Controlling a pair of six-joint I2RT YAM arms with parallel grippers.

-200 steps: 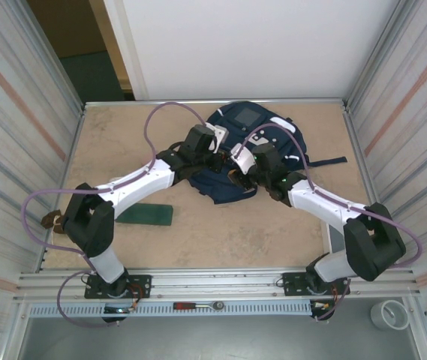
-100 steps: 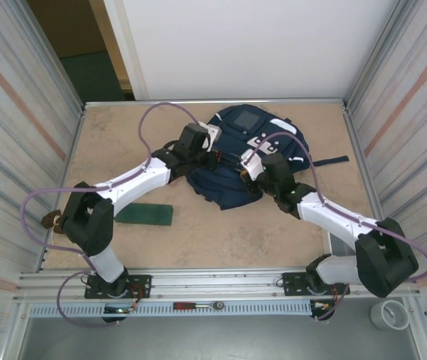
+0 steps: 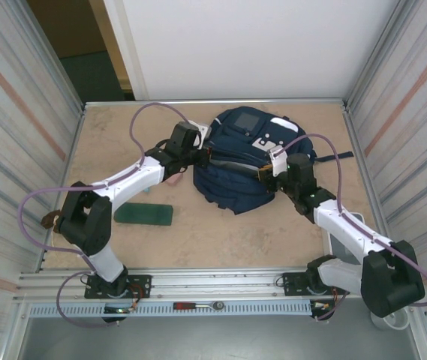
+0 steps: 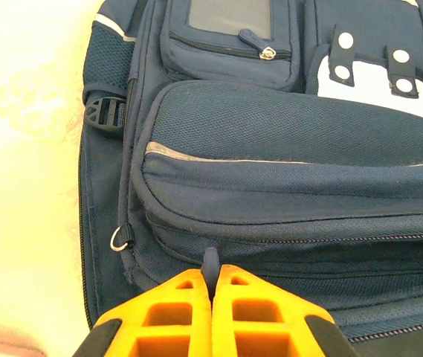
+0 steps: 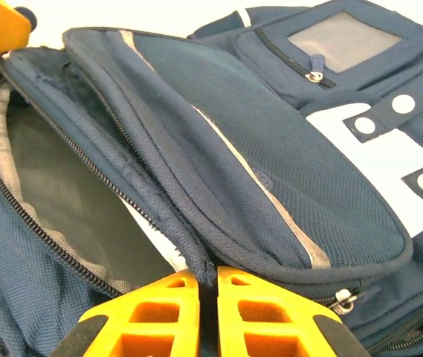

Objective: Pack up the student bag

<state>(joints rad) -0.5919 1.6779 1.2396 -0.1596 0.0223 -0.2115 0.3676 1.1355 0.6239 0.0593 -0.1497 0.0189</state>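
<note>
Fabric, navy and finely woven, makes up the bag (image 3: 247, 161), which lies at the far middle of the bench (image 3: 115, 131) between the two arms. Its front pockets are padded and rounded, edged with a thin reflective stripe (image 4: 285, 160). A smooth white patch (image 4: 367, 82) carries round studs, and the side has open mesh (image 4: 107, 67) and a black plastic buckle (image 4: 105, 115).

The left gripper (image 4: 211, 279) is clamped on a small fabric tab (image 4: 210, 259) at the bag's left edge. The right gripper (image 5: 207, 275) is pinched together on the bag's folded flap (image 5: 159, 201). This flap hangs partly across the unzipped mouth, beside grey lining (image 5: 55, 178) and coarse zip teeth.

A flat green slab (image 3: 144, 214) lies near left, apart from the bag and beside the left arm.
</note>
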